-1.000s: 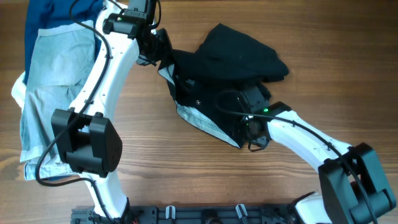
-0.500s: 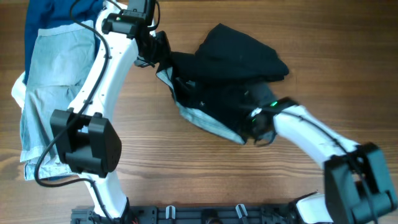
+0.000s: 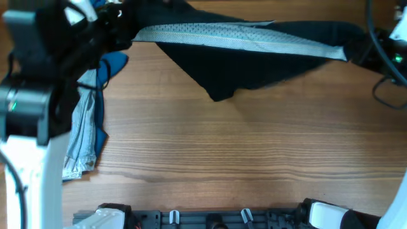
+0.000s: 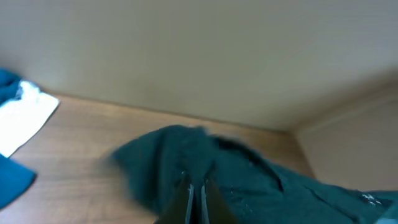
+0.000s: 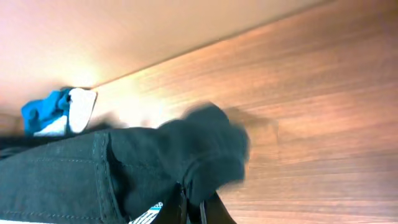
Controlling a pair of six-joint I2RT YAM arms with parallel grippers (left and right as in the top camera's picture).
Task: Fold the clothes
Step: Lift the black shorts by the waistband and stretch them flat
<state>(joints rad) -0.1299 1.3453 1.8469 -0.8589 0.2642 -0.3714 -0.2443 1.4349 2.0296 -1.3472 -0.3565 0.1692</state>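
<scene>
Item: black shorts point(image 3: 248, 70), one pair, soft fabric.
Position: strung high above the tabletop point(image 3: 254, 152), from left of centre almost to the right side of the overhead view.
Attitude: waistband point(image 3: 241, 39) uppermost and pulled into a nearly straight line, its pale inner lining facing the overhead camera. The body sags below it to a point left of centre. It appears to be lifted off the wood rather than lying on it.
Left gripper point(image 4: 196, 190): at the far-left end of the waistband. The fingers are drawn close together with dark cloth bunched round them, so judged pinched on the fabric.
Right gripper point(image 5: 194, 208): at the far-right end. The fingers are closed on a gathered fold of the same cloth.
Reason for hold: one grip at each end of the waistband, drawn apart, lets the weight of the cloth shake out creases and gives a straight edge to lay down.
Stage: judged spreading and straightening. No fold made yet.
Next requirement: lower evenly onto the open middle of the tabletop, keeping tension so the legs land flat.
Risk: a thin pinch could slip under the stretch.
Other stock: pale denim shorts point(image 3: 81, 137) and dark blue garment point(image 3: 114, 63) by the left edge, apart from the work.
</scene>
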